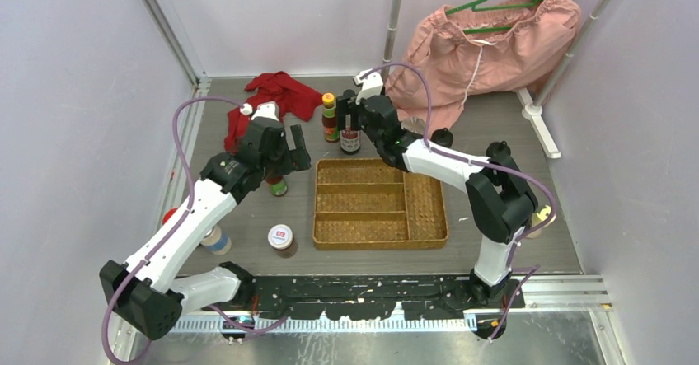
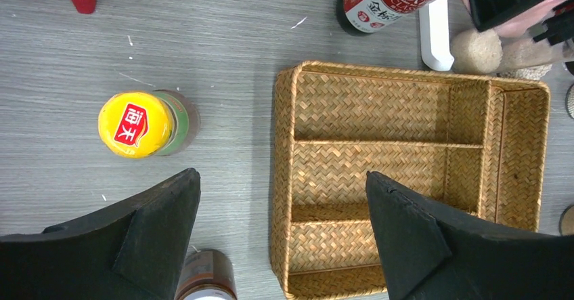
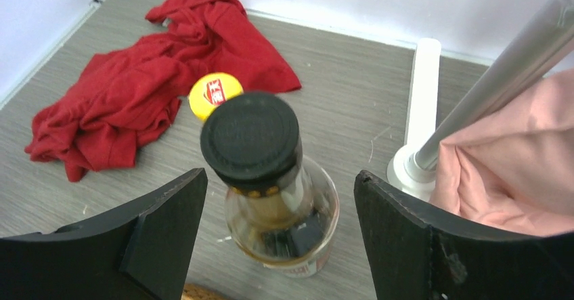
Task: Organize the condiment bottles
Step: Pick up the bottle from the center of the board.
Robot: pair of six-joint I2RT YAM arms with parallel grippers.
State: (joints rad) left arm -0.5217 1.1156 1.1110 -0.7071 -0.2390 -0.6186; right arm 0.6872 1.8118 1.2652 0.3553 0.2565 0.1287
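i hold the right gripper [image 3: 279, 178] wide open and empty, fingers framing the black-capped bottle [image 3: 250, 137] just past the tray's [image 1: 379, 163] far rim, ready to grasp. my left gripper [image 2: 282, 178] hangs open and empty near the yellow-capped sauce [image 2: 135, 124] left of the tray.

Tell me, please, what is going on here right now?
Sorting has barely begun: the tray holds nothing yet. The right gripper is open on either side of the black-capped bottle behind the tray. The left gripper hangs open over the tray's left edge, beside a yellow-capped bottle.
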